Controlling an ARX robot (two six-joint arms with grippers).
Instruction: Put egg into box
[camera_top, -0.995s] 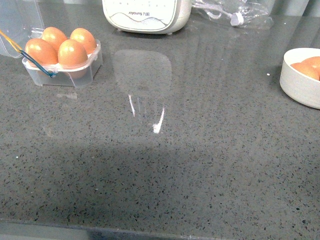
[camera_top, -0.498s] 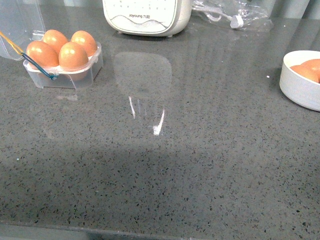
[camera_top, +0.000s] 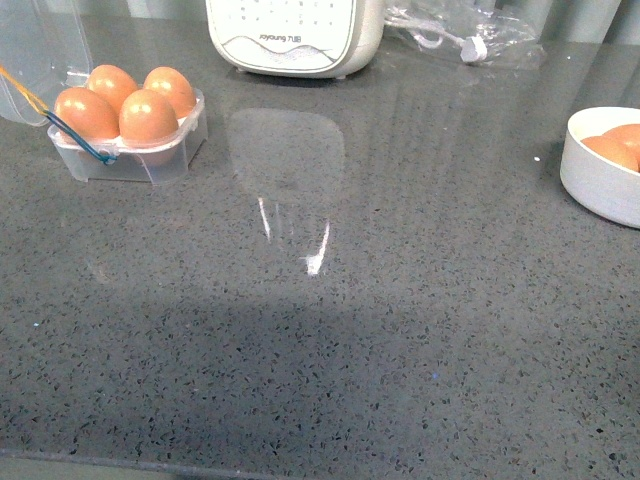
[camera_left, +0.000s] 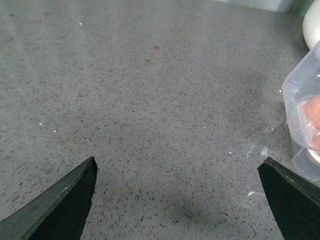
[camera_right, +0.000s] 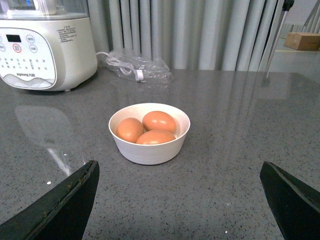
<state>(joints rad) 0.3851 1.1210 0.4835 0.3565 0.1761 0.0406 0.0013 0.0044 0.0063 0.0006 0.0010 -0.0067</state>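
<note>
The clear plastic box (camera_top: 168, 157) stands at the far left of the grey counter with its lid (camera_top: 40, 45) hinged open. All its cups hold orange-brown eggs (camera_top: 148, 114). A round white bowl (camera_top: 598, 180) at the right edge holds more eggs; in the right wrist view the bowl (camera_right: 150, 147) holds three eggs (camera_right: 159, 121). My right gripper (camera_right: 177, 200) is open and empty, a short way in front of the bowl. My left gripper (camera_left: 177, 197) is open and empty over bare counter, with the box's corner (camera_left: 302, 125) beside one finger. Neither gripper shows in the front view.
A white kitchen appliance (camera_top: 295, 35) stands at the back centre, also seen in the right wrist view (camera_right: 45, 45). A crumpled clear plastic bag (camera_top: 470, 30) with a cable lies to its right. Grey curtains (camera_right: 200, 30) hang behind the counter.
The front view has shifted slightly: the box, appliance and bowl sit a little lower in the picture. Nothing on the counter has moved relative to the rest.
</note>
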